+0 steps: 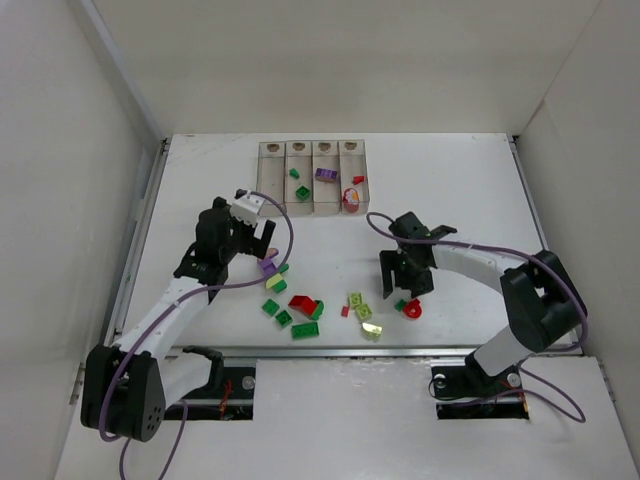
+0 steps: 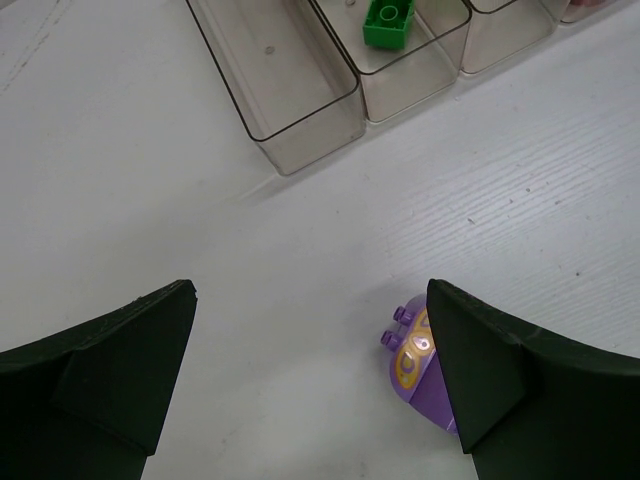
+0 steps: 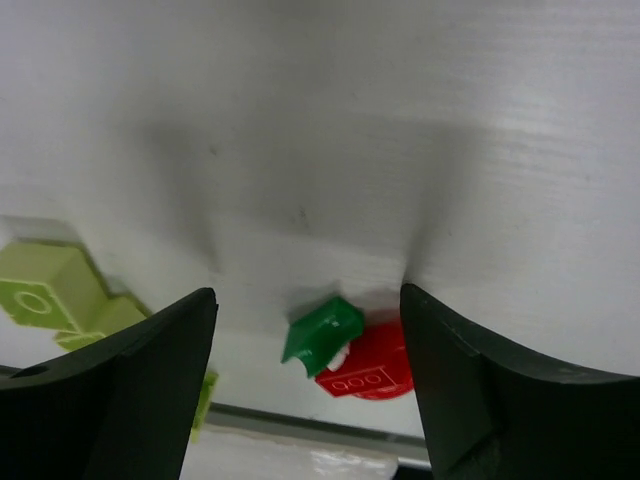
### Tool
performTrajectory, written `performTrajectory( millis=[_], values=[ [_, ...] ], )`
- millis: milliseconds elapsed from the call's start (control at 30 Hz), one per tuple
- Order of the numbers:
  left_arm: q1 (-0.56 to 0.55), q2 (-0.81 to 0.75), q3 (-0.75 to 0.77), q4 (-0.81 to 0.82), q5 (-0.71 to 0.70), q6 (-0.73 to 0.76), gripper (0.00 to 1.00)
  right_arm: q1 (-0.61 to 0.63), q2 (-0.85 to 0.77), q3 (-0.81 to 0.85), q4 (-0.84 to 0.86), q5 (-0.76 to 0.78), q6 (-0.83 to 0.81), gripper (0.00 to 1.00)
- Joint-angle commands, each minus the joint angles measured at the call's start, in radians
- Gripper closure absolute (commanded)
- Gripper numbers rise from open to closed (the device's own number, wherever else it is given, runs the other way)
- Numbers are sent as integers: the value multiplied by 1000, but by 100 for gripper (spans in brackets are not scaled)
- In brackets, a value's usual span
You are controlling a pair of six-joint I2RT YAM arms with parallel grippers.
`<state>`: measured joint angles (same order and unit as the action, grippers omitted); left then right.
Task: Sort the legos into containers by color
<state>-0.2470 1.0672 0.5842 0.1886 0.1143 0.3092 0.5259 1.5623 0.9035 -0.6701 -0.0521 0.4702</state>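
The left gripper [image 2: 310, 292] is found with its jaws spread wide and nothing held. A purple lego [image 2: 412, 358] lies on the counter [image 2: 150, 180] and is partly hidden behind one finger; contact cannot be confirmed. The right gripper [image 3: 305, 292] is also found with its jaws apart and nothing gripped. A green lego [image 3: 322, 330] is seen between the fingers, resting on the counter and touching a red lego [image 3: 372, 368] beside it. Two yellow-green legos [image 3: 45, 285] are noted just outside one finger. The remaining legos [image 1: 300, 310] are scattered on the near half of the counter between the two arms. The containers [image 1: 311, 177] are set in a row at the far side. From the left, the second holds green pieces, the third a purple piece and the fourth red pieces.
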Motion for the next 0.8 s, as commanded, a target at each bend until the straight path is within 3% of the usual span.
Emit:
performTrajectory(
  millis=[0, 233, 500, 767],
  values=[
    [-9, -49, 6, 23, 2, 2, 0, 9, -4, -32, 40, -17, 22, 22],
    [-9, -49, -3, 14, 2, 2, 0, 63, -13, -58, 15, -17, 76, 30],
    [-9, -58, -12, 14, -7, 2, 0, 98, -40, -58, -39, 18, 177, 31],
    [-9, -67, -12, 23, -7, 11, 0, 141, -25, -58, -60, 17, 159, 31]
  ],
)
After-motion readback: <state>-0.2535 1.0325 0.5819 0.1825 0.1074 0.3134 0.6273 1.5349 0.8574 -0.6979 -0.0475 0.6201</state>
